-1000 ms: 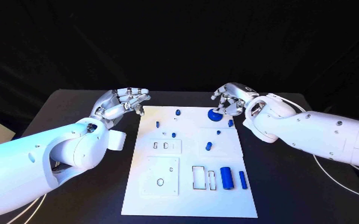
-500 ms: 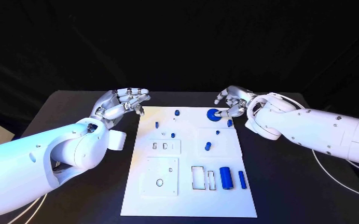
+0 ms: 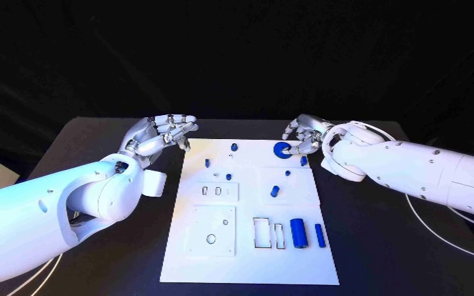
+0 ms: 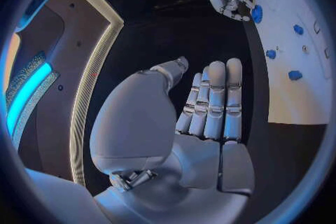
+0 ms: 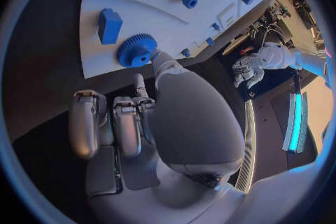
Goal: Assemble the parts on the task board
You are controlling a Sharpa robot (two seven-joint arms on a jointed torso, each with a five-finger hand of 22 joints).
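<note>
The white task board lies in the middle of the table. A blue gear lies flat near the board's far right corner. My right hand hovers just beside it, and in the right wrist view its thumb tip touches the rim of the gear while the other fingers stay curled back off it. My left hand hangs off the board's far left corner, holding nothing, its fingers side by side. Small blue parts are scattered on the board, with two blue cylinders at the near right.
Recessed slots and a square plate with holes sit on the board's left half, and a rectangular pocket lies beside the cylinders. A blue block lies close to the gear. Black table surrounds the board.
The gear, tilted under my right hand's fingers a second ago, now lies flat on the board. The right hand has drawn slightly toward the near edge. The left hand has not moved.
</note>
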